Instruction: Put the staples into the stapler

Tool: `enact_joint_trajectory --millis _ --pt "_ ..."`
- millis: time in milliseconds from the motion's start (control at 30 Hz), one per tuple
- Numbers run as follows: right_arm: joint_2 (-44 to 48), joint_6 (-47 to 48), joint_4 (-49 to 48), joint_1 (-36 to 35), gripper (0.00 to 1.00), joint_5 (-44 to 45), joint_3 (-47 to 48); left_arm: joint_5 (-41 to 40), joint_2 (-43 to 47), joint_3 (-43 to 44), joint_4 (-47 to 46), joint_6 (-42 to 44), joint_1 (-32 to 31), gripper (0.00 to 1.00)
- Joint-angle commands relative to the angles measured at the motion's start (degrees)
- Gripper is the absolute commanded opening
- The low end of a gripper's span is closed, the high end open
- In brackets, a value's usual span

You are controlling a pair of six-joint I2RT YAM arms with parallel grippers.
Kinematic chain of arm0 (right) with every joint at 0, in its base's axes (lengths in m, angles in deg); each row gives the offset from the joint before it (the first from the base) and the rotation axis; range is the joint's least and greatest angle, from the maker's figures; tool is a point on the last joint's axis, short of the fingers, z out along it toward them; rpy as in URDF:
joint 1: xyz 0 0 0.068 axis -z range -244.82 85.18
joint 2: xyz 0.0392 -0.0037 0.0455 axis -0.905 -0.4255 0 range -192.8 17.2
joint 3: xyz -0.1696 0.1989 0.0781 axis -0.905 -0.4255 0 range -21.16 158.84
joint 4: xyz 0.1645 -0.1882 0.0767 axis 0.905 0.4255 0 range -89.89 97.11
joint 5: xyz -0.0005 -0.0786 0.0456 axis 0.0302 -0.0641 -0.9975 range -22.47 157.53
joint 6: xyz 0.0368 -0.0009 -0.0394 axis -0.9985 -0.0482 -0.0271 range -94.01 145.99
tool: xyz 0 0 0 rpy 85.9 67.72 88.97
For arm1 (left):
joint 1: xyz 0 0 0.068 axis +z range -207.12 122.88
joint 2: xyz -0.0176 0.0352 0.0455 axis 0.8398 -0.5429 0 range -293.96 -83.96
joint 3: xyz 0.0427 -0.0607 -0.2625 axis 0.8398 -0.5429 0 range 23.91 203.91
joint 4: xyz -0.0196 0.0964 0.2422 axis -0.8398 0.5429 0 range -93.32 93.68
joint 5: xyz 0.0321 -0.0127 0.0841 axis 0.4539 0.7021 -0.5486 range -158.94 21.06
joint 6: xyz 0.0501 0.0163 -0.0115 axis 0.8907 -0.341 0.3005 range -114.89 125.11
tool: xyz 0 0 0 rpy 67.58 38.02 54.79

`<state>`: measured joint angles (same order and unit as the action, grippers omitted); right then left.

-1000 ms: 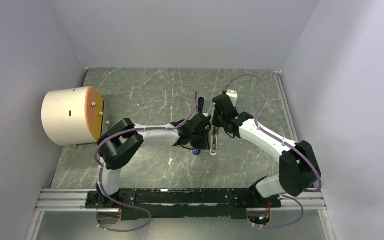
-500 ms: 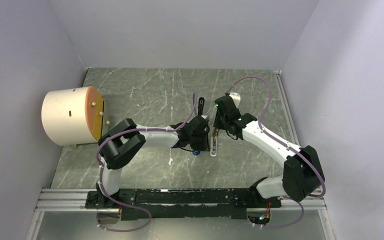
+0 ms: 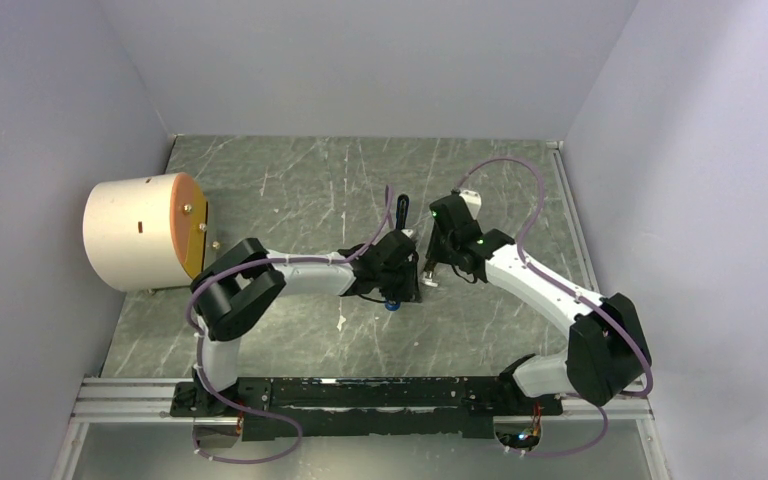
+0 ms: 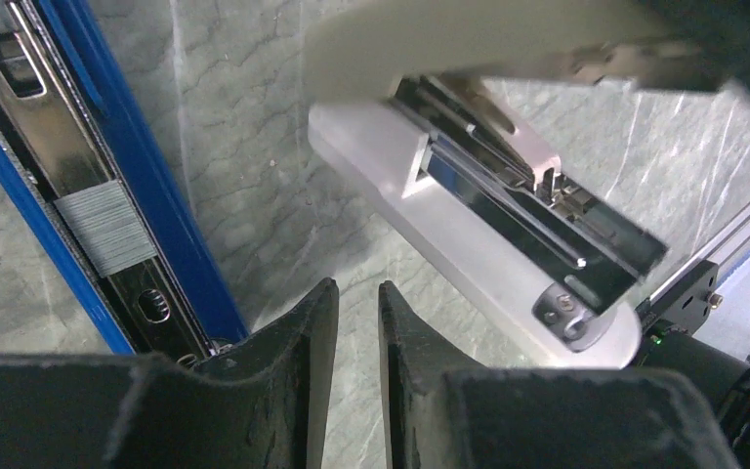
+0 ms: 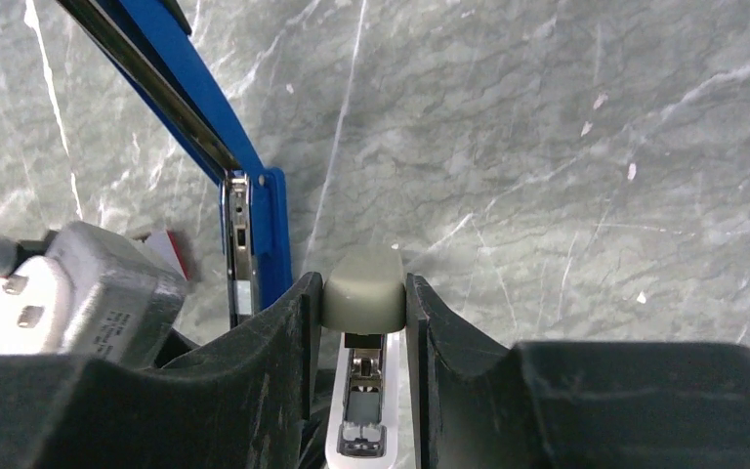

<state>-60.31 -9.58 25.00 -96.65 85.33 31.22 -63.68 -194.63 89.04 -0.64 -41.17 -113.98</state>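
Observation:
The blue stapler (image 4: 171,225) lies open on the table at the left of the left wrist view. A grey block of staples (image 4: 105,228) sits in its metal channel. My left gripper (image 4: 358,293) hovers over bare table just right of it, its jaws open by a narrow gap with nothing between them. A pale beige stapler (image 4: 469,234) lies to the right with its lid raised. My right gripper (image 5: 363,293) is shut on that beige lid, and the blue stapler (image 5: 190,83) shows to its upper left. In the top view both grippers (image 3: 407,283) (image 3: 430,268) meet at mid-table.
A small red and white box (image 5: 168,250) lies by the blue stapler's near end. A large white drum with an orange face (image 3: 145,232) stands at the table's left edge. Purple cables loop over both arms.
The right arm has shifted a little to the right. Less of the pale stapler now shows beneath the grippers in the top view. The left arm has barely moved.

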Motion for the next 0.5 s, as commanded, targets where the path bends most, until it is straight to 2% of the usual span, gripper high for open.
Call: enact_joint_trajectory --millis 0,267,467 --pt "0.4 -1.1 1.1 -0.1 0.29 -1.4 -1.4 -0.8 2.8 0.3 0.3 1.1 -0.4 0.28" --pt "2.0 -0.1 0.5 -0.1 0.29 -1.0 -2.4 -1.9 4.2 1.2 1.4 1.3 -0.5 0.27" --pt "6.7 -0.6 -1.2 -0.4 0.29 -0.8 -5.9 -1.9 5.9 1.2 1.6 0.9 -0.4 0.30"
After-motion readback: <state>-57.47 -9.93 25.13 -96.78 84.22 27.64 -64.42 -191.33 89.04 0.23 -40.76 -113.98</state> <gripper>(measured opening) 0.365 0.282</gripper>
